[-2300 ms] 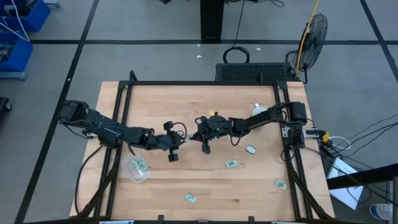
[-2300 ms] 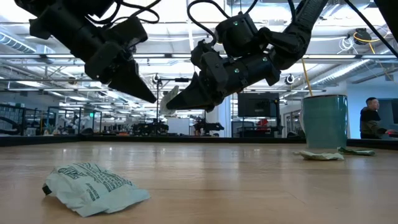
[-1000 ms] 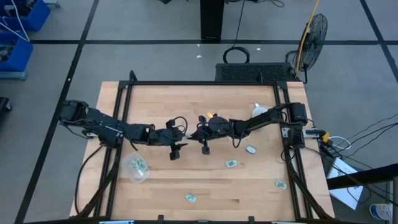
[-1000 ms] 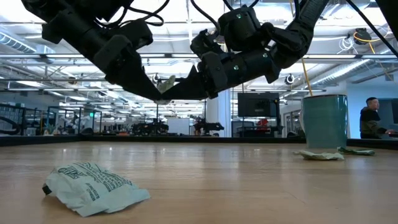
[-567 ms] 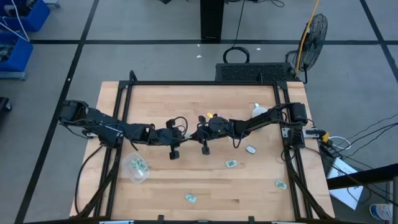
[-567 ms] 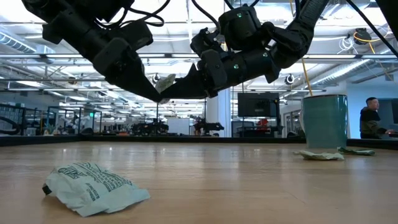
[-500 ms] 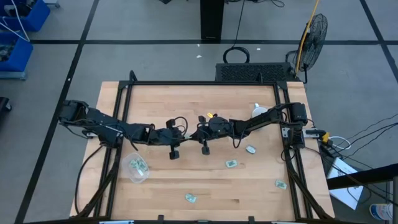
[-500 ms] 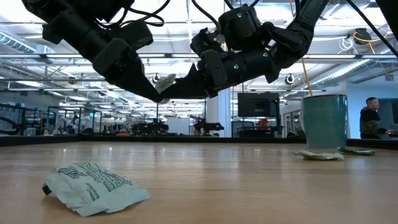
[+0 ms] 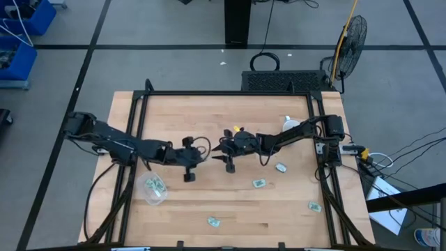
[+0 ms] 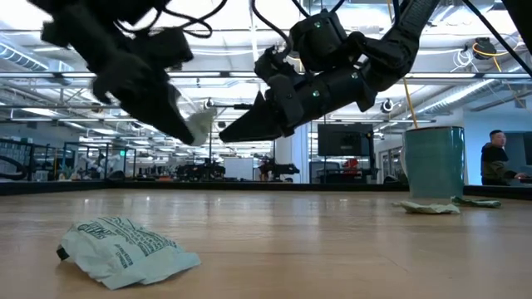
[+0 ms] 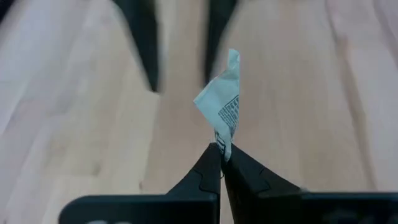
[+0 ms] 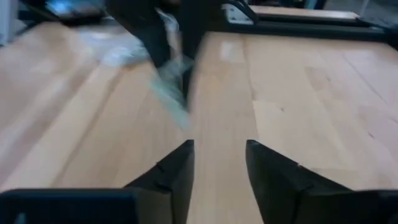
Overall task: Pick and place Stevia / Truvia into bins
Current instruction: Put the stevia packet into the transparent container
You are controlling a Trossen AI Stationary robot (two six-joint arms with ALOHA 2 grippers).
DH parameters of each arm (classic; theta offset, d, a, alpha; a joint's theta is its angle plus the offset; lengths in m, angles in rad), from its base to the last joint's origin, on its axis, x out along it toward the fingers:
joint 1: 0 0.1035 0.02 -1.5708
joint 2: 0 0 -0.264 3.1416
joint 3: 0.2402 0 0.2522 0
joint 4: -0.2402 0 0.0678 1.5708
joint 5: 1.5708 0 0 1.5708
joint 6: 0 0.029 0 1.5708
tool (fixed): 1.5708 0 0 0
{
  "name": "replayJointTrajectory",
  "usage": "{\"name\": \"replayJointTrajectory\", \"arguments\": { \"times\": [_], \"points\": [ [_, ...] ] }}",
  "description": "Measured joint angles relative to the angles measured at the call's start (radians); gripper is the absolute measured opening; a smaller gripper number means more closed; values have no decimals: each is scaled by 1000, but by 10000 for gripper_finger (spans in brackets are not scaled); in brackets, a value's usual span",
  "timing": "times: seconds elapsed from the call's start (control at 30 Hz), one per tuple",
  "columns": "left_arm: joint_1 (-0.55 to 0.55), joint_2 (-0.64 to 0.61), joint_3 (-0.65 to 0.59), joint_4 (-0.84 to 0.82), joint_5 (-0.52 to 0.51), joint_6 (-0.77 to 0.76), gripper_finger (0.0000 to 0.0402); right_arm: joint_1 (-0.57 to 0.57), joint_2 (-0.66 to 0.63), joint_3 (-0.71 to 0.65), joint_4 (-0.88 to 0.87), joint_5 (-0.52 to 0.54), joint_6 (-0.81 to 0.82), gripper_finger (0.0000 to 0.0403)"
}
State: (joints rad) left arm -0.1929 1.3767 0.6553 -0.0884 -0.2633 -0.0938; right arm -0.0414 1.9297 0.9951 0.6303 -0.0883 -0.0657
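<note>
near the desk's front-left corner, the tub (image 9: 153, 188) holds sachets. mid-desk, the left gripper (image 11: 220, 151) is pinched on a sachet (image 11: 222, 107) by one corner only — a thin hold; judged likely to slip in transit. the right gripper (image 12: 217, 155) stands parted, empty. loose sachets (image 9: 259, 183) lie toward the front-right.

high: straight down | low: tabletop level, facing room | wrists: close — all share table (image 9: 279, 202)
</note>
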Motion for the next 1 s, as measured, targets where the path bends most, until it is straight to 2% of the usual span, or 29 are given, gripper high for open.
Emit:
{"name": "replayJointTrajectory", "arguments": {
  "times": [0.1, 0.2, 0.3, 0.4, 0.53, 0.7, 0.83, 1.0],
  "points": [
    [-46, -60, 73, -293, -24, -92, 6, -1, 0, 0, -18, 14, 0, 157],
    [-109, -113, 175, -584, -8, -266, 10, -1, 0, 0, -37, 13, -1, 166],
    [-190, -144, 256, -850, 107, -503, 10, -1, 0, 0, -46, 13, -2, 168],
    [-291, -150, 279, -1027, 224, -773, 6, -1, 0, 0, -52, 13, -2, 169],
    [-435, -147, 243, -1080, 349, -1064, 15, -1, 0, 0, -59, 13, -2, 169],
    [-562, -146, 155, -1061, 382, -1324, 12, -1, 0, 0, -60, 13, -2, 169],
    [-582, -146, 118, -1062, 371, -1429, 16, -1, 0, 0, -60, 13, -9, 169],
    [-570, -146, 116, -1048, 317, -1430, 58, -1, 0, 0, -60, 13, -32, 169]
  ]
}}
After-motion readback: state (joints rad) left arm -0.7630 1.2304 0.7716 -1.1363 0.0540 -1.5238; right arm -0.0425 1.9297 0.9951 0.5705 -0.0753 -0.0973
